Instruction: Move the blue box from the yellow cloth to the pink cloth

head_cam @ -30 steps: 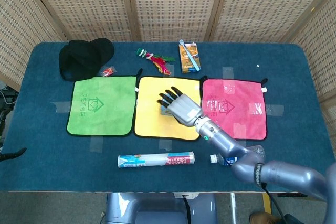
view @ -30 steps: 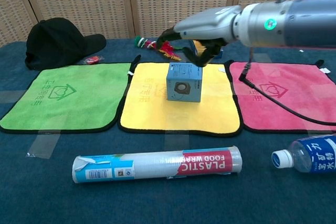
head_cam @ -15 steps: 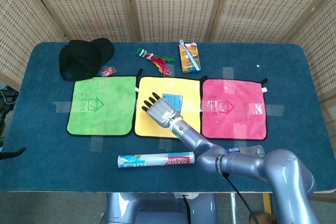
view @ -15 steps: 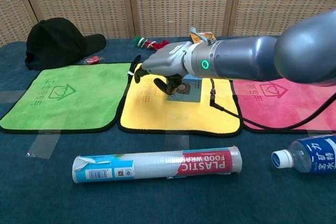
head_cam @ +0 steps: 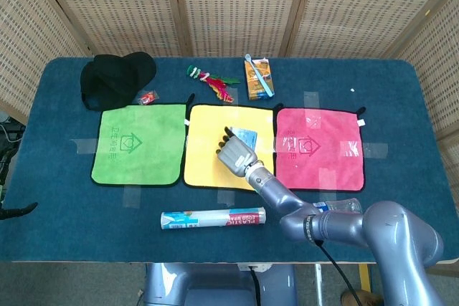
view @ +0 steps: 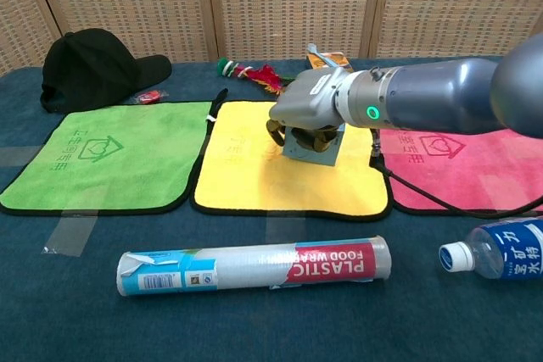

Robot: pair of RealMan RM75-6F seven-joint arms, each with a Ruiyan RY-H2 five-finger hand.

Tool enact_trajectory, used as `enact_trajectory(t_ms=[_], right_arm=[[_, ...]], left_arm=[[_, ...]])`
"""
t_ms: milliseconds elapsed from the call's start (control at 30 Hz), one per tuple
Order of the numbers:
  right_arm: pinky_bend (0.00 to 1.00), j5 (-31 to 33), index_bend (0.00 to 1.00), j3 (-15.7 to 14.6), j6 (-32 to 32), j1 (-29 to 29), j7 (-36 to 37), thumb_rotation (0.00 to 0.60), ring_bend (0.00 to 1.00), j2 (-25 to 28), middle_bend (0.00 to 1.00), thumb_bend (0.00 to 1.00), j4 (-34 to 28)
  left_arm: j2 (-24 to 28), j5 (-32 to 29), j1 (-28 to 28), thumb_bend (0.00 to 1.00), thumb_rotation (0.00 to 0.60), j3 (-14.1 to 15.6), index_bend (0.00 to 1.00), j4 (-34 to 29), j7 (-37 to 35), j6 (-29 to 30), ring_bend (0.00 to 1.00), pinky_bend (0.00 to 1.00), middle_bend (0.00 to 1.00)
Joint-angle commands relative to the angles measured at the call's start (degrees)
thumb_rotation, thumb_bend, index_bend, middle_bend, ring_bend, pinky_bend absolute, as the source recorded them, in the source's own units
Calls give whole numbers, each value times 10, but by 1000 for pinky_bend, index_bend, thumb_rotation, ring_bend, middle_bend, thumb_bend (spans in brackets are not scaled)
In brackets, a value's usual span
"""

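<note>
One hand in play: right hand [view: 307,118] has fingers curled over the blue box [view: 316,143], which sits tilted on the yellow cloth [view: 254,175]. Risk: the grip looks shallow, so the box could slip or tumble short of the pink cloth [view: 475,158]. Left hand just visible at the far left edge.

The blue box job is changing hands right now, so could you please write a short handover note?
Right hand: fingers wrapped around the small blue cardboard box, which looks tilted.
Left hand: just in view at the far left edge.
The box is over the yellow square cloth, towards its right side; whether it has left the cloth is unclear.
Done: grasp made.
Left: carry the box right to the pink square cloth, set it down, release.
</note>
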Motion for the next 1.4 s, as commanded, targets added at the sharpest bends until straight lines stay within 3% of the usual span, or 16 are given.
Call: enact_trajectory(t_ms=[33, 533, 800, 1400], right_arm=[[131, 23, 325, -19, 20, -2, -22, 600, 231, 23, 328, 1000, -25], [148, 45, 360, -112, 72, -42, -62, 600, 262, 110, 368, 1000, -102], [149, 45, 362, -130, 81, -48, -78, 600, 266, 120, 373, 1000, -108], [150, 108, 365, -166, 99, -45, -144, 600, 268, 127, 383, 1000, -122]], left_arm=[[0, 4, 1, 0, 600, 1, 0, -2, -1, 2, 0, 0, 0], [8, 29, 9, 0, 600, 9, 0, -13, -12, 19, 0, 0, 0], [9, 35, 11, 0, 600, 11, 0, -17, -13, 25, 0, 0, 0], [9, 39, 13, 0, 600, 13, 0, -18, -13, 29, 0, 0, 0]])
